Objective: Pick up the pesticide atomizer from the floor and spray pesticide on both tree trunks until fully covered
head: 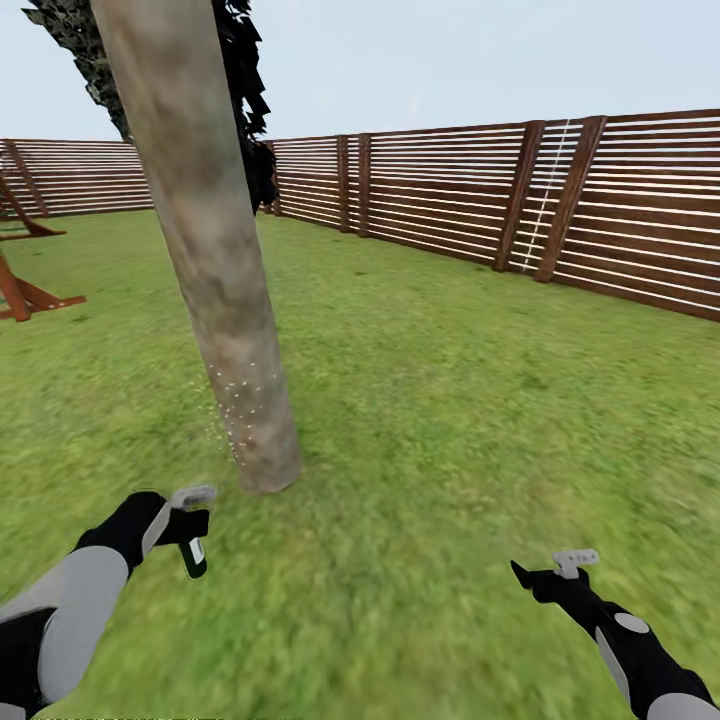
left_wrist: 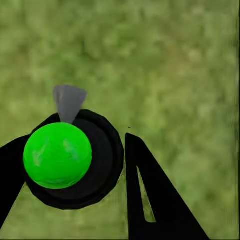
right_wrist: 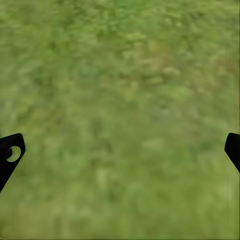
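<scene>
The left gripper (head: 190, 535) is clamping the atomizer (head: 193, 556), its pale label unreadable, low over the grass (head: 430, 420) just short of a thick trunk (head: 215, 290) flecked with white specks. The right gripper (head: 548, 578) is hanging spread apart and empty. A slatted fence (head: 500, 195) is ringing the lawn.

Trunk (head: 215, 290) stands just ahead of left gripper (head: 190, 530) | open grass (head: 450, 420) ahead of right gripper (head: 560, 575) | fence (head: 560, 200) well beyond
</scene>
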You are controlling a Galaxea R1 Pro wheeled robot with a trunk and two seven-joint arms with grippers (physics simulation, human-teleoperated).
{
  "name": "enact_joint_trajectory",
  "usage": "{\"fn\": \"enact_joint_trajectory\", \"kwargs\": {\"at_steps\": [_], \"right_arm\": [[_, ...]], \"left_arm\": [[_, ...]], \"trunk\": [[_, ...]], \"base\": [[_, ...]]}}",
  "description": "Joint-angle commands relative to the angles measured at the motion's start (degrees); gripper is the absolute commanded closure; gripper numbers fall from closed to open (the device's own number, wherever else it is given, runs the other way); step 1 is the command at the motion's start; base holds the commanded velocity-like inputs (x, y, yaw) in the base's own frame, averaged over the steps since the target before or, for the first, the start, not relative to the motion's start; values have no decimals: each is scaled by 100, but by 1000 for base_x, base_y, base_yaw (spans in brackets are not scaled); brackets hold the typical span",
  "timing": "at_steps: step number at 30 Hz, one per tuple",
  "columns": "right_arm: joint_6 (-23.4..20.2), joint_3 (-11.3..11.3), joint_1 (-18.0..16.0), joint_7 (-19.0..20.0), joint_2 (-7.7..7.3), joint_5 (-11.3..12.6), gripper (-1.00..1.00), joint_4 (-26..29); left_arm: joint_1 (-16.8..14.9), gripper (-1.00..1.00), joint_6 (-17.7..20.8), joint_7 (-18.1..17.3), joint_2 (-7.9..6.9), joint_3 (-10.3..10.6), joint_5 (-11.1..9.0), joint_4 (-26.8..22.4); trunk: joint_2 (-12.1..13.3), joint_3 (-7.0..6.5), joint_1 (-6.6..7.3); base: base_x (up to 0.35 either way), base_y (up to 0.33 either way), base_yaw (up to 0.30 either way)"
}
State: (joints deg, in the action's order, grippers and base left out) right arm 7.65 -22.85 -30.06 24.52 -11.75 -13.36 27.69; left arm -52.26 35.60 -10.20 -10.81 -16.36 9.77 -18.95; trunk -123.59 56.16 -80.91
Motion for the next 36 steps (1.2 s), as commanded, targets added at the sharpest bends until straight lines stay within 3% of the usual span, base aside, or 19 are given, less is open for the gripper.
{"fn": "enact_joint_trajectory", "kwargs": {"at_steps": [1, 7, 14, 26, 36], "right_arm": [[0, 0, 0, 0, -1, 0, -100, 1], [6, 9, 0, 0, 6, 0, -100, -3], [0, 9, 0, 0, 7, 0, -100, -19], [0, 9, 0, 0, 7, 0, -100, -26], [0, 9, 0, 0, 15, 0, -100, -34]], "left_arm": [[29, 100, -125, 3, 8, 6, -18, -19], [182, 100, -240, 14, -60, 0, -21, -39], [190, 100, -238, 131, -41, 31, -19, -32], [190, 100, -238, 133, 6, 53, -19, -30], [190, 100, -236, 133, -1, 44, -19, -30]], "trunk": [[0, 0, 0], [0, 0, 0], [0, 0, 0], [0, 0, 0], [0, 0, 0]], "base": [[6, 0, 53], [138, -140, 9], [173, -238, 7], [152, -266, 229], [5, -313, 30]]}}
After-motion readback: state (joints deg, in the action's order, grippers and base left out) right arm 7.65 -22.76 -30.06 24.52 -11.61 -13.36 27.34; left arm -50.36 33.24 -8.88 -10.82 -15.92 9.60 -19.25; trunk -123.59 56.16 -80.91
